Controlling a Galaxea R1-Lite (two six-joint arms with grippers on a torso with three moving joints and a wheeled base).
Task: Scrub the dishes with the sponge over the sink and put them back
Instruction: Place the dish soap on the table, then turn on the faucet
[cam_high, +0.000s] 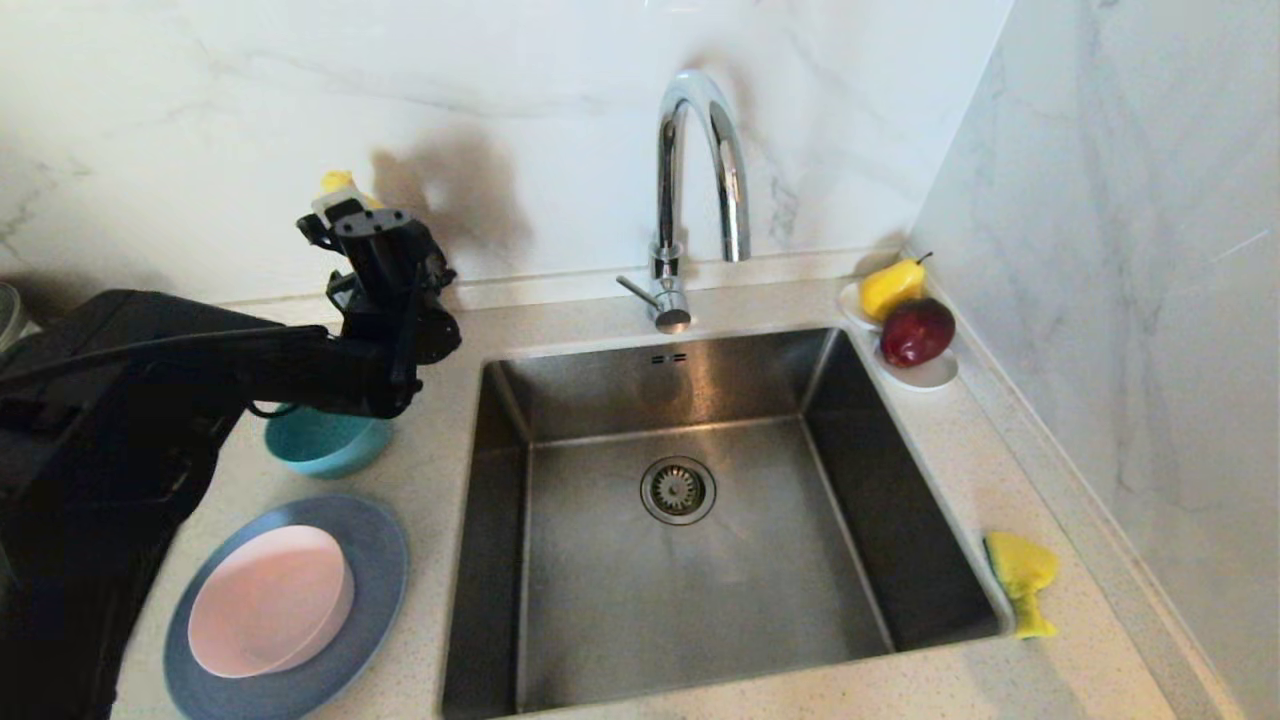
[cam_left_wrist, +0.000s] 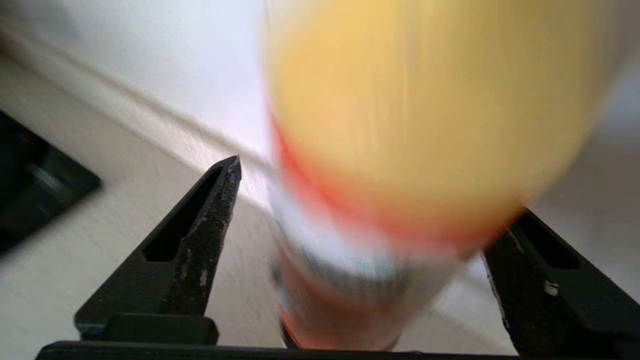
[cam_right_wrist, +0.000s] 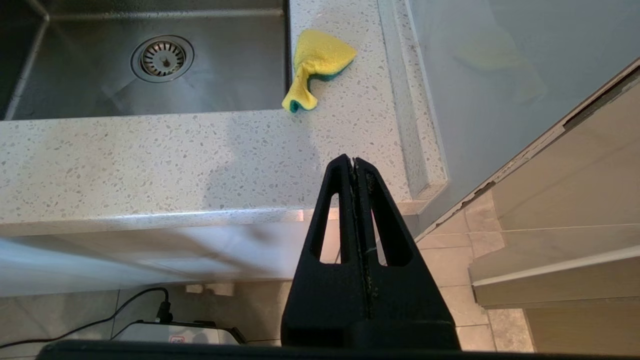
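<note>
Left gripper (cam_left_wrist: 367, 200) at far left of counter, fingers (cam_left_wrist: 200, 235) spread wide around yellow bottle (cam_left_wrist: 425, 125), without clamping. Right gripper (cam_right_wrist: 354, 161) parked low, fingers together. Sponge (cam_high: 1020, 575) right of sink (cam_high: 690, 600); plate (cam_high: 380, 560) with pink bowl (cam_high: 270, 600) near left, teal bowl (cam_high: 325, 445) behind.

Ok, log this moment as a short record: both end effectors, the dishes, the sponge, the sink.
left end effector: open, fingers either side of a yellow bottle at the back of the counter, left of the sink
right end effector: shut, parked above the counter's front edge
dishes: pink bowl on the grey-blue plate, teal bowl behind them, all left of the sink
sponge: crumpled on the counter, right of the sink
sink: no dish in it
</note>
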